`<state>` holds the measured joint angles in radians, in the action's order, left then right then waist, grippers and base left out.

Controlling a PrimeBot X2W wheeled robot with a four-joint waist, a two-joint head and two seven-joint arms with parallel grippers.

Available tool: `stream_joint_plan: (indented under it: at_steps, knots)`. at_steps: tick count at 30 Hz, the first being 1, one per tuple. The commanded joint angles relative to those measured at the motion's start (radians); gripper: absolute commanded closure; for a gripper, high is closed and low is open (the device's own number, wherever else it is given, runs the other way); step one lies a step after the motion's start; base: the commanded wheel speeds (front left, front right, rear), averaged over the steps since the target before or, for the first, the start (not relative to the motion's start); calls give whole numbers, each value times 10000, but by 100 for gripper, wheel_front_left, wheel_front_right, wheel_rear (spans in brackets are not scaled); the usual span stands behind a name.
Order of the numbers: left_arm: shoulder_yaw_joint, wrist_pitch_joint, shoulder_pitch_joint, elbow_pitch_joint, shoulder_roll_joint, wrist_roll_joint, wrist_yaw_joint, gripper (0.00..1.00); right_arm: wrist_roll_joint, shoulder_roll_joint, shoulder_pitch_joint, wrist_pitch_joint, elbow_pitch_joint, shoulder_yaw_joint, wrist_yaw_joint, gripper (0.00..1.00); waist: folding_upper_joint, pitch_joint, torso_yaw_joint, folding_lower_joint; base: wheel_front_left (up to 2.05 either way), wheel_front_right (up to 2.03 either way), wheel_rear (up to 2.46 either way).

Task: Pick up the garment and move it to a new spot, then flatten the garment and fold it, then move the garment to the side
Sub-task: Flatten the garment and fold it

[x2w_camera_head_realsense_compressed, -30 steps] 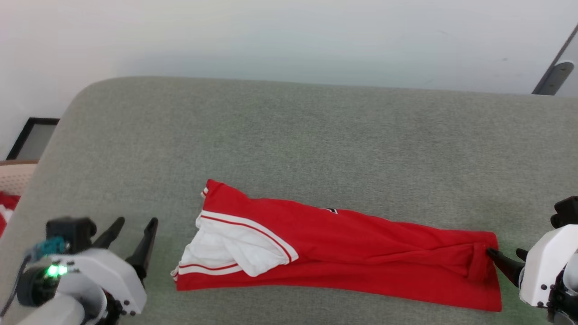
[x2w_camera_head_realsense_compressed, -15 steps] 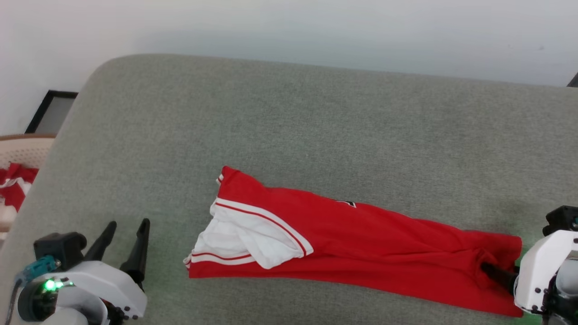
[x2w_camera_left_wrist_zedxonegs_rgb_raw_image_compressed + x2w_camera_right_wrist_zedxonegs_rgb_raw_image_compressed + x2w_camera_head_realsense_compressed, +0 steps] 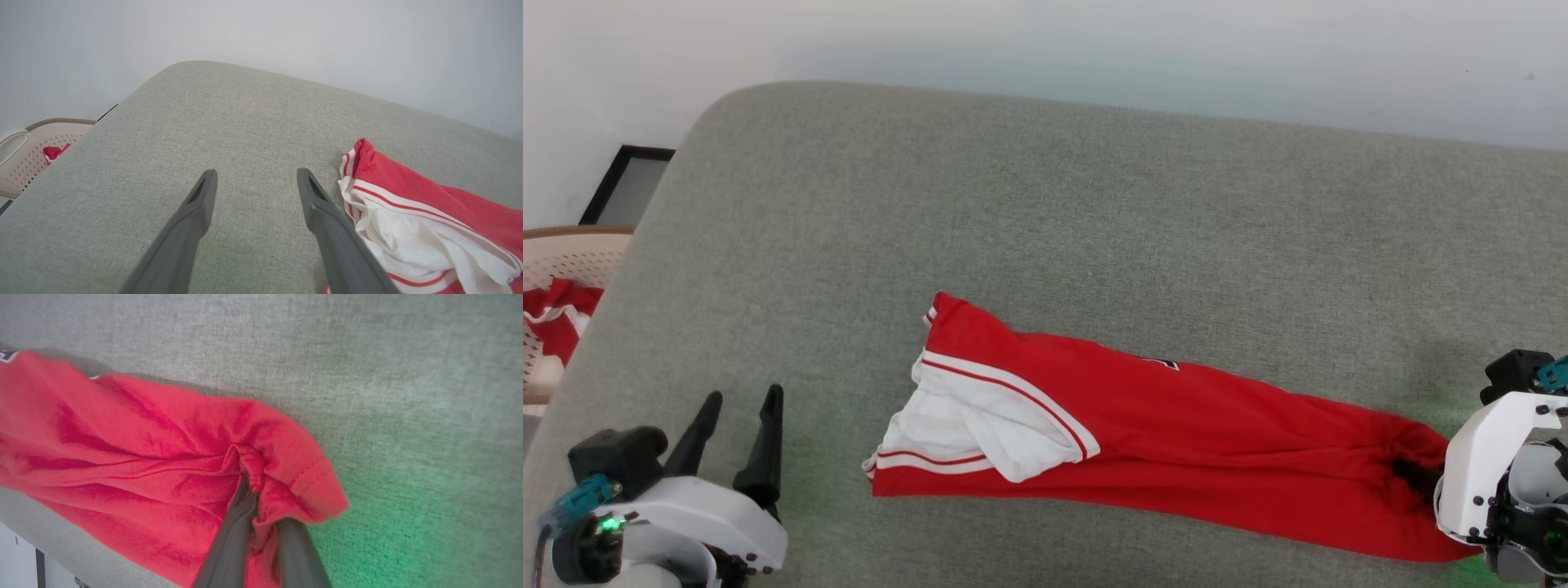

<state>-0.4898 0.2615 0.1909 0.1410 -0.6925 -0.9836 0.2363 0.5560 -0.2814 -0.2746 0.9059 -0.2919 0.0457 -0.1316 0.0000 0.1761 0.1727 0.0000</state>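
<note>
At the far left, beyond the edge of the grey upholstered surface point(image 3: 1094, 204), sits a pale perforated basket point(image 3: 580, 261) holding a crumpled red-and-white cloth point(image 3: 554, 314) (small, and partly cut off by the picture's edge). The garment point(image 3: 1192, 433) lies on the near part of the surface as a long, narrow red band running left to right, its right end a little nearer. At its left end a white sleeve point(image 3: 964, 429) with red-and-white striped trim lies rumpled on top. A scrap of black lettering outlined in white point(image 3: 1164, 363) peeks out along the far fold. The right gripper point(image 3: 1413, 474) is closed on the garment's right end, its two dark fingers point(image 3: 229, 539) pinching a bunched hem with red cloth wrinkled around them. The left gripper point(image 3: 742, 398) hovers spread apart and empty over bare surface, just left of the sleeve.
</note>
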Motion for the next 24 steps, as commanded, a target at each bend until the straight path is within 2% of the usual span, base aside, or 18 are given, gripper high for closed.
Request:
stream_joint_plan:
  at_steps: [1,11,19,24]
  knots:
    - [122,42,-161,21,76,136,-75,0,17,72,146,-11,-326,-109,23,100,0,-22,-24,0,0,0,0]
    - [564,43,-380,155,376,469,-303,0,-93,-422,-234,-217,-329,614,28,100,0,-209,-216,0,0,0,0]
    - [685,44,-527,384,519,591,-457,0,-557,-1139,-331,-204,-519,1564,20,100,0,-453,-397,0,0,0,0]
    - [808,44,-666,530,571,593,-592,0,-443,-1223,-432,-176,-401,1798,20,100,0,-675,-564,0,0,0,0]
